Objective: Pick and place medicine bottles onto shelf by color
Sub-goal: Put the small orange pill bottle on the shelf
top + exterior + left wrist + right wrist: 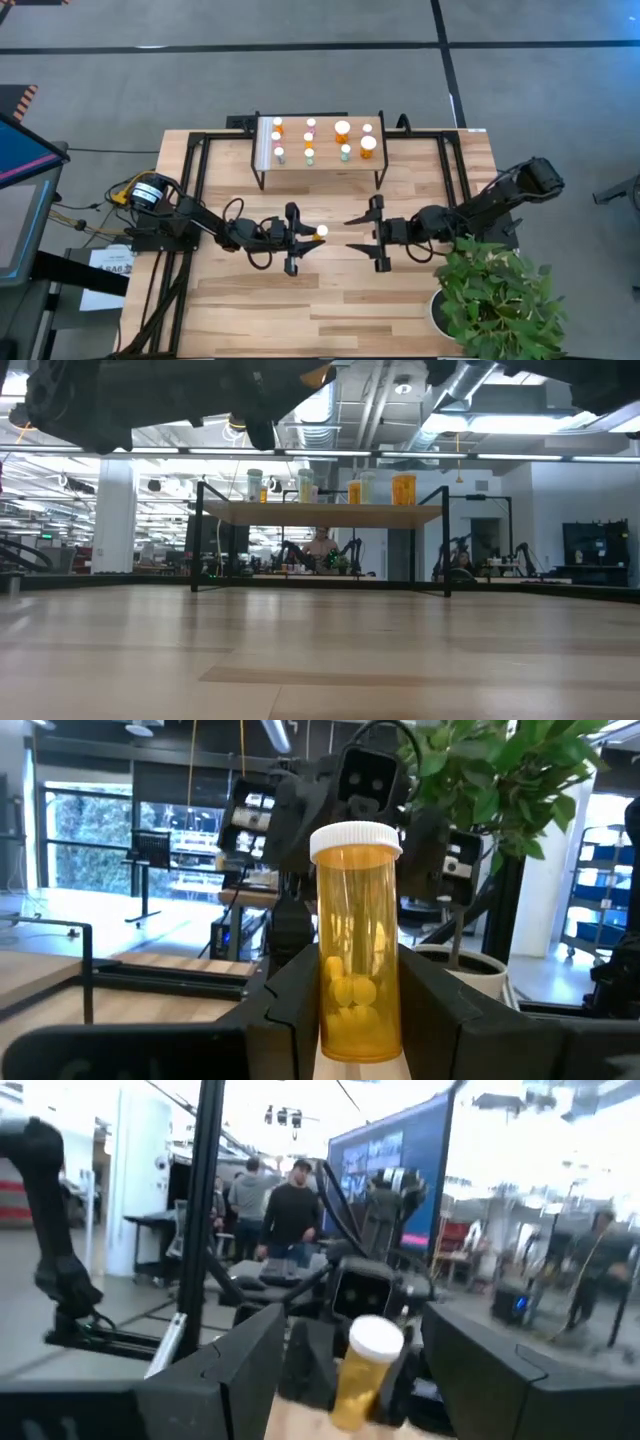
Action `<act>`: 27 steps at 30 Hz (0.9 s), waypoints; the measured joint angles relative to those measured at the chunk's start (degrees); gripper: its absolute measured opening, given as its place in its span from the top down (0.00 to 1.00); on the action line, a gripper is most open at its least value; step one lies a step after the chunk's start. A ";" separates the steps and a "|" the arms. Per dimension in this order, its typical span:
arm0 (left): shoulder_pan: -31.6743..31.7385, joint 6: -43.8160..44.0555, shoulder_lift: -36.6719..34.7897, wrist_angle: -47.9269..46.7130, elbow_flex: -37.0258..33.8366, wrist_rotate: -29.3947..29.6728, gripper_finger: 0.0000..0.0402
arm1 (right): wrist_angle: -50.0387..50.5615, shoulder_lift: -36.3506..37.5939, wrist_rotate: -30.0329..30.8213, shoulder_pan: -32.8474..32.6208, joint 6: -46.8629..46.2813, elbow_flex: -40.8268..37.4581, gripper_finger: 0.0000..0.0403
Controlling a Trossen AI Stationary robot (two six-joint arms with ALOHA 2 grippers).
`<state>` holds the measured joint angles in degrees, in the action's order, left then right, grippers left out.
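Note:
My left gripper point(314, 236) is at mid-table, shut on an orange medicine bottle point(357, 950) with a white cap point(322, 231) and yellow pills inside. My right gripper point(372, 234) faces it from the table's right, a short way off, open wide and empty. It sees the same bottle point(362, 1368) ahead between its fingers. The shelf point(320, 168) stands at the far middle of the table on black legs. Several white-capped bottles stand upright on its top, among them orange ones point(368, 147) and pale ones point(309, 156). The shelf also shows in the low view point(320, 510). My left gripper pinches the orange bottle's lower body point(352, 1020) between its two fingers point(290, 1010), one on each side. The fingers come level from the table's left. The bottle stands upright, cap up, lifted clear of the table.
A potted plant point(497, 295) stands at the table's near right corner, close to my right arm. Black frame rails point(195, 190) run along the table's left and right sides. Bare tabletop point(330, 310) lies in front of both grippers.

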<state>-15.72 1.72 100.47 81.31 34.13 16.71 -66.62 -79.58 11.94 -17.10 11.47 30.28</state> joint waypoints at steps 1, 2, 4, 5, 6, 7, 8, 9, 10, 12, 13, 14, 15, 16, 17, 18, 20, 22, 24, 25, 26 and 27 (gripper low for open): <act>-0.01 0.07 0.00 0.03 0.00 -0.02 0.77 | 0.19 -0.58 0.01 0.01 -1.92 0.35 0.35; -0.01 0.23 0.00 0.06 0.00 0.00 0.77 | 0.24 -1.36 0.02 0.14 -4.12 0.95 0.35; -0.01 0.26 0.00 -0.02 0.00 -0.02 0.77 | 0.17 -2.81 0.01 0.63 -7.85 1.79 0.35; -0.01 0.26 0.00 -0.01 0.00 -0.03 0.77 | 0.20 -3.69 0.01 0.90 -9.13 2.20 0.35; -0.01 0.28 0.00 -0.11 0.00 -0.04 0.77 | 0.36 -4.60 0.00 1.22 -9.97 2.70 0.35; -0.01 0.52 0.00 -0.45 0.00 -0.06 0.77 | 0.38 -5.33 0.00 1.36 -10.41 2.89 0.35; -0.01 0.81 0.00 -1.14 0.00 -0.05 0.77 | 0.40 -5.92 0.00 1.57 -10.63 3.11 0.35; -0.01 0.89 0.00 -2.04 0.00 -0.11 0.77 | 0.54 -6.45 0.00 1.62 -10.65 3.46 0.35; -0.01 0.94 0.02 -2.74 0.00 -0.09 0.77 | 0.26 -7.12 0.00 1.58 -10.68 3.82 0.35; -0.05 1.19 0.02 -3.30 0.00 -0.11 0.77 | 0.54 -8.51 -0.02 1.55 -11.46 4.48 0.35; -0.07 1.59 0.02 -3.72 0.00 -0.09 0.77 | 0.76 -9.23 -0.04 1.55 -12.12 4.85 0.35; -0.09 1.82 0.02 -4.06 0.00 -0.15 0.77 | 0.77 -9.95 -0.04 1.64 -12.86 5.52 0.35; -0.10 1.90 0.02 -4.13 0.00 -0.17 0.77 | 0.73 -10.43 -0.07 1.79 -13.51 6.05 0.35; -0.11 1.92 0.02 -3.98 0.00 -0.17 0.77 | 0.63 -10.99 -0.03 1.91 -14.21 6.69 0.35; -0.12 1.93 0.02 -3.92 0.00 -0.19 0.77 | 0.84 -11.66 -0.04 2.10 -14.74 7.30 0.35; -0.12 1.99 0.02 -3.93 0.00 -0.20 0.77 | 1.46 -12.24 -0.02 2.35 -15.15 7.65 0.35; -0.12 2.01 0.02 -3.92 0.00 -0.74 0.77 | 1.74 -13.67 -0.02 2.70 -16.19 8.61 0.35; -0.09 2.14 0.02 -3.93 0.00 -1.55 0.77 | 1.67 -14.46 -0.02 3.08 -16.64 9.38 0.35; -0.18 2.16 0.02 -3.91 0.00 -1.88 0.77 | 1.99 -14.55 -0.02 3.13 -16.62 9.81 0.35; -0.27 2.16 0.02 -3.90 0.00 -1.92 0.77 | 2.65 -14.55 -0.02 3.13 -16.62 10.12 0.35; -0.35 2.16 0.02 -3.90 0.00 -1.92 0.77 | 3.11 -14.55 -0.02 3.13 -16.60 10.25 0.35; -0.40 2.16 0.02 -3.90 0.00 -1.90 0.77 | 3.16 -14.55 -0.02 3.13 -16.62 10.25 0.35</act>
<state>-16.12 3.88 100.49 77.41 34.13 14.81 -63.46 -94.13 11.92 -13.98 -5.14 40.53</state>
